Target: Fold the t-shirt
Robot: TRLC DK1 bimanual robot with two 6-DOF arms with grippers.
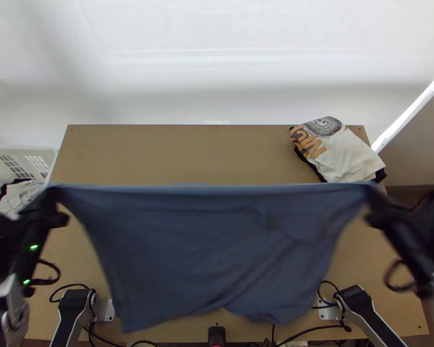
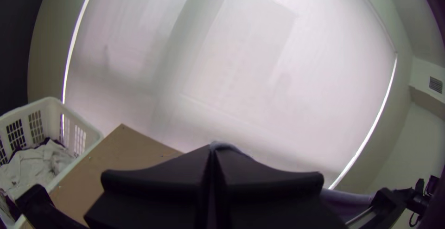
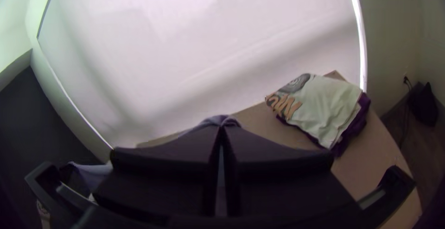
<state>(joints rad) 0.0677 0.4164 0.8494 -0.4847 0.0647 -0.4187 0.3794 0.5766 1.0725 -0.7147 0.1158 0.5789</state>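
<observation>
My left gripper (image 1: 54,194) and my right gripper (image 1: 372,194) hold the blue t-shirt (image 1: 217,248) up between them by its two upper corners. Its top edge is stretched straight across, and the rest hangs toward the near side with an uneven lower edge. In the left wrist view my left gripper (image 2: 213,157) is shut on a bit of the t-shirt (image 2: 227,146). Likewise, in the right wrist view, my right gripper (image 3: 221,134) is shut with t-shirt fabric (image 3: 215,120) pinched at its tips.
Folded clothes (image 1: 344,153), white with print over something dark, lie at the table's far right corner. A white basket (image 1: 49,156) holding light and dark cloth stands off the table's left side. Bare wood of the table (image 1: 176,153) shows behind the t-shirt.
</observation>
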